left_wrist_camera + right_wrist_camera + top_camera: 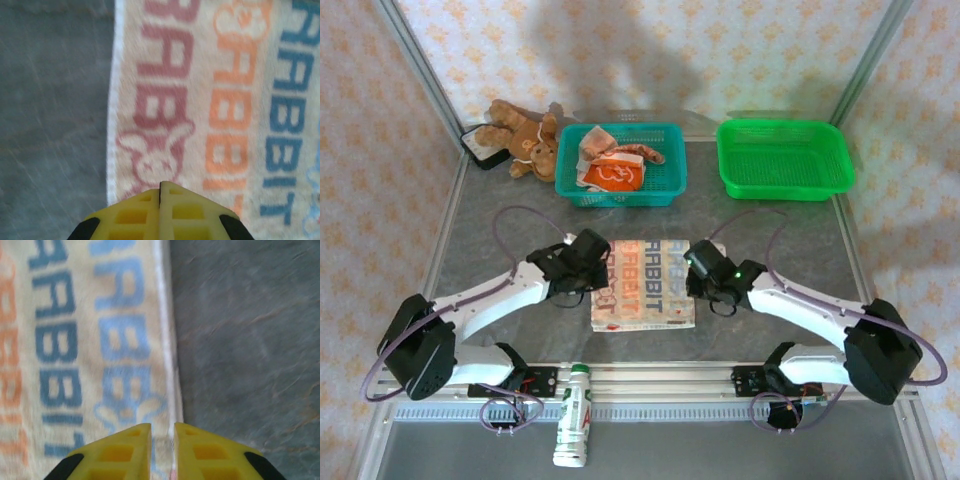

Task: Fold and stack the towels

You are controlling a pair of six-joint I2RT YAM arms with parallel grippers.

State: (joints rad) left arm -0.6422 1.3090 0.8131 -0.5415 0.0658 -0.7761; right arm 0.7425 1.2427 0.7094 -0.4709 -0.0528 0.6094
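A cream towel (642, 283) with red, orange and blue RABBIT lettering lies flat in the middle of the table. My left gripper (601, 262) hangs over its left part, yellow fingers (190, 212) pressed together with nothing between them, just inside the white left edge of the towel (170, 100). My right gripper (697, 262) is over the right edge of the towel (100, 340). Its fingers (125, 452) stand a narrow slit apart, and the white hem shows in the slit. The cloth is not pinched. More towels (612, 172), orange and bunched, lie in the teal basket (670, 160).
An empty green basket (783, 158) stands at the back right. A brown teddy bear (525, 135) lies at the back left beside a dark object (483, 147). A white bottle (575, 428) lies across the front rail between the arm bases.
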